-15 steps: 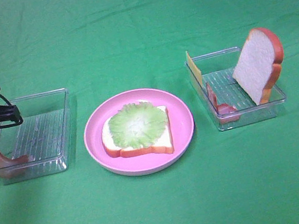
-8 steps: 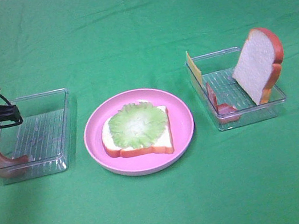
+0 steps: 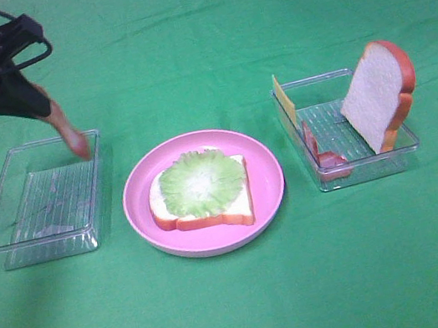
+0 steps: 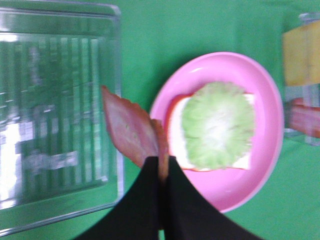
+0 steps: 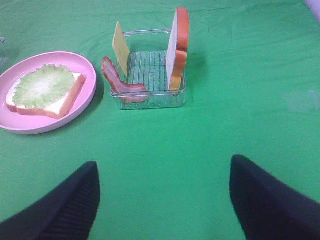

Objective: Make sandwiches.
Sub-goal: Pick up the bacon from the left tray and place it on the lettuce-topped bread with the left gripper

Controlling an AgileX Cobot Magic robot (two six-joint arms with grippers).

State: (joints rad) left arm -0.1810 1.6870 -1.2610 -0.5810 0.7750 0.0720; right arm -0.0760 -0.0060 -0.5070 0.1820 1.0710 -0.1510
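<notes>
- The left fingers [image 3: 25, 98] are pinched shut on one end of a reddish-brown bacon strip [image 3: 68, 133]. They are raised above the green tabletop [image 3: 245, 312], at about 10 o'clock from the pink plate [image 3: 267, 185].
- The strip hangs slanting down from the grip. Its free end is over the far rim of the clear left tray [image 3: 14, 251], near the corner closest to the plate.
- The left tray lies at 9 o'clock from the plate, just beside it.
- On the plate a white bread slice [image 3: 239, 203] lies flat, with a light green lettuce leaf [image 3: 201, 181] on top of it.
- The right tray [image 3: 365, 174] is at 3 o'clock from the plate.
- A second bread slice [image 3: 376, 94] stands tilted against that tray's 3 o'clock wall.
- A yellow cheese slice [image 3: 282, 95] stands upright at the tray's 10 o'clock corner.
- Another bacon piece [image 3: 323, 152] leans along the wall nearest the plate.
- The right fingers [image 5: 65, 205] are spread wide apart and hold nothing. They hover over bare tabletop.
</notes>
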